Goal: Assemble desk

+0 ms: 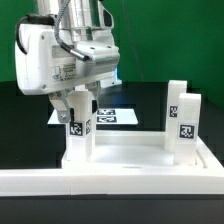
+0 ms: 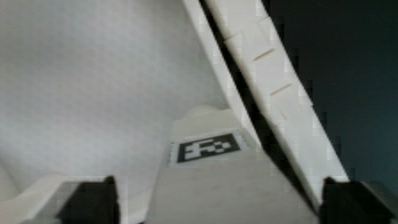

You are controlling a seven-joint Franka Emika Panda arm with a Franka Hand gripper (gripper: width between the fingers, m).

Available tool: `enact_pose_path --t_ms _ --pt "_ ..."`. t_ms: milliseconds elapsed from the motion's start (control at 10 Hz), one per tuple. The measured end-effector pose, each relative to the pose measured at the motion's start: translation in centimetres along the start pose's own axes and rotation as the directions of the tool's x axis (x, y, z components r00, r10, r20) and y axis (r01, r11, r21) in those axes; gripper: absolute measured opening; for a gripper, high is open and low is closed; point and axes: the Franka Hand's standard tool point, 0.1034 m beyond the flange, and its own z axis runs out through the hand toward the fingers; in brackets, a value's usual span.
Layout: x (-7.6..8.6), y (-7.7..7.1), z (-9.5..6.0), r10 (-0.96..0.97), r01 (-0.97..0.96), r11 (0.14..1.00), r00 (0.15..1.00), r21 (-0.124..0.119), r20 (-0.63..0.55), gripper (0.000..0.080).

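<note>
The white desk top (image 1: 130, 152) lies flat on the black table. My gripper (image 1: 80, 108) is opening around a white square leg (image 1: 78, 130) with black-and-white tags. The leg stands upright on the top's corner at the exterior view's left. In the wrist view the leg (image 2: 208, 150) with its tag fills the space between my dark fingers (image 2: 89, 203), and the gripper (image 2: 217, 208) sits over the desk top (image 2: 89, 90) beside its raised rim (image 2: 267, 80). Two more legs (image 1: 175, 105) (image 1: 188, 122) stand upright on the top's side at the exterior view's right.
The long white L-shaped rail (image 1: 110, 185) runs along the front and up the exterior view's right side of the desk top. The marker board (image 1: 112, 117) lies flat behind the desk top. A green wall is at the back.
</note>
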Motion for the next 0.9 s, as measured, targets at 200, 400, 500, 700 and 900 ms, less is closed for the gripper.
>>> enact_pose_path --t_ms 200,400,500,700,900 --pt "-2.5 -0.4 -4.0 -0.021 0.018 0.999 0.998 0.042 0.056 0.0645" --pt "-3.6 -0.8 -7.6 -0.024 0.017 0.997 0.995 0.075 0.1 0.0649" --pt "-3.7 -0.8 -7.8 -0.03 0.022 0.997 0.994 0.073 0.104 0.0649" --pt "-3.6 -0.7 -7.4 -0.032 0.025 0.997 0.995 0.07 0.099 0.0649" --pt "-3.6 -0.7 -7.3 -0.036 0.029 0.997 0.995 0.069 0.098 0.0649"
